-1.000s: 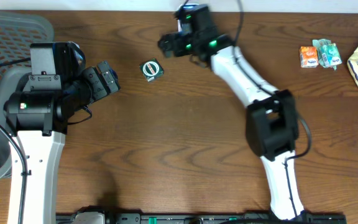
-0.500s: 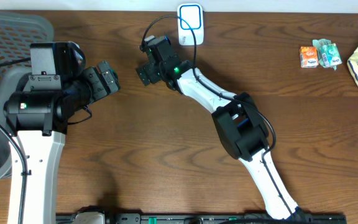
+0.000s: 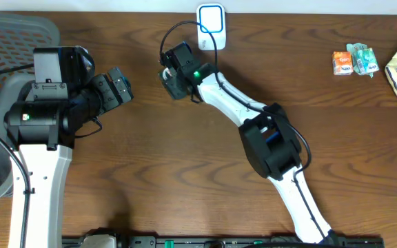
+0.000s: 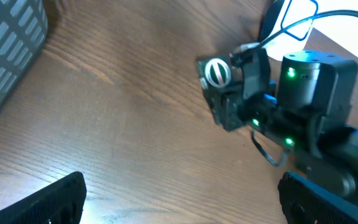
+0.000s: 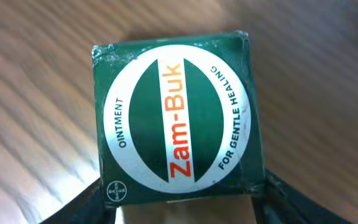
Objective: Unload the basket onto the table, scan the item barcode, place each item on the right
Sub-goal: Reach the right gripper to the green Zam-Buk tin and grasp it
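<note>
Right wrist view | square green cardboard Zam-Buk ointment box [image 5: 173, 118] between fingers of right end effector [image 5: 179, 204]; jaws partly closed, grip unclear | pinch opposite sides squarely, label kept level | left end effector [image 4: 179, 194] wide open, empty.

Overhead, the right gripper [image 3: 173, 80] mostly covers the Zam-Buk box [image 5: 173, 118]; the wrist view's bottom edge crops its fingertips [image 5: 297, 202]

Dark wood-grain tabletop [image 3: 171, 179] under soft light, pale glare across the grain, grey lattice basket [image 3: 9, 34] at its edge, to the left of the left gripper [image 3: 120, 84]
</note>
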Robot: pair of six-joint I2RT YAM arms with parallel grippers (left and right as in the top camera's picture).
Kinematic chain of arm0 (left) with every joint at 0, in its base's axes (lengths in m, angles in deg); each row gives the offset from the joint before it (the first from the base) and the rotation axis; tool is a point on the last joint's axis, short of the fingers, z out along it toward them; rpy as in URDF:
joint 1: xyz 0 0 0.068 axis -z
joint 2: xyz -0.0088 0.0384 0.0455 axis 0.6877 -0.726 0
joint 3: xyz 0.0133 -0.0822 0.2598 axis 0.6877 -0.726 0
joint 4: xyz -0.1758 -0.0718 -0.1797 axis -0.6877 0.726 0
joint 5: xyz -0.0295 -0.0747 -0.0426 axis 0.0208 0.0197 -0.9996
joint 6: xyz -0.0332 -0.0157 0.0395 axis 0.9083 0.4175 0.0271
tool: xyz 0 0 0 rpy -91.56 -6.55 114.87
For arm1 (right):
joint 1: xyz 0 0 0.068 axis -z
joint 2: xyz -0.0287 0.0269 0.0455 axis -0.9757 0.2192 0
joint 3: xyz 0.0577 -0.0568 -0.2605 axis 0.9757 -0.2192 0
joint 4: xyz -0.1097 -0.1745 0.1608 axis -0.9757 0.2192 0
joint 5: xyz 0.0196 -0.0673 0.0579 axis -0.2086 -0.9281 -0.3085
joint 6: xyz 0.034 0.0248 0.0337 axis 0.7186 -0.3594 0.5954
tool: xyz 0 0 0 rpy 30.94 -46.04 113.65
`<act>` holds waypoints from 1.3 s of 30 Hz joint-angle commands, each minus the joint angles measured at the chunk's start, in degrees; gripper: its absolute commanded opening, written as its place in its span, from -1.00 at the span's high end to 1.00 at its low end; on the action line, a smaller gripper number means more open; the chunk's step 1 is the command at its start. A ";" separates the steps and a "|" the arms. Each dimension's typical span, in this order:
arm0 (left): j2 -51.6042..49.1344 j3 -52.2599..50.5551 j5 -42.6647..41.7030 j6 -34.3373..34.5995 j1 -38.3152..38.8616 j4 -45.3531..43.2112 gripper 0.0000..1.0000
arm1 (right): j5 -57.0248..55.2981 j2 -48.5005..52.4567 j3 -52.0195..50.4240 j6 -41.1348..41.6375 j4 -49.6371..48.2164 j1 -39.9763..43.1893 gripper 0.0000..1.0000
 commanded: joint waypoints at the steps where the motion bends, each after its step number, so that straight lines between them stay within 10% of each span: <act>1: 0.00 0.20 0.37 -0.37 -0.26 0.02 -0.96 | -4.33 -5.03 -0.50 -1.68 6.05 0.59 0.03; 7: 0.00 0.20 0.37 -0.37 -0.26 0.02 -0.96 | -4.31 -10.69 -0.50 -3.32 9.86 0.57 0.38; 10: 0.00 0.20 0.37 -0.37 -0.26 0.02 -0.96 | -4.31 -10.60 -0.52 -3.32 6.78 0.57 -0.37; 19: 0.00 0.20 0.37 -0.37 -0.26 0.02 -0.96 | -6.47 -7.96 -0.52 5.57 -5.16 0.68 -0.93; 29: 0.00 0.20 0.37 -0.37 -0.26 0.04 -0.95 | -10.36 2.78 -0.52 28.52 -9.77 0.46 -0.93; 39: 0.00 0.20 0.37 -0.37 -0.26 0.02 -0.95 | -12.55 3.32 -0.52 33.44 -12.96 0.61 -0.66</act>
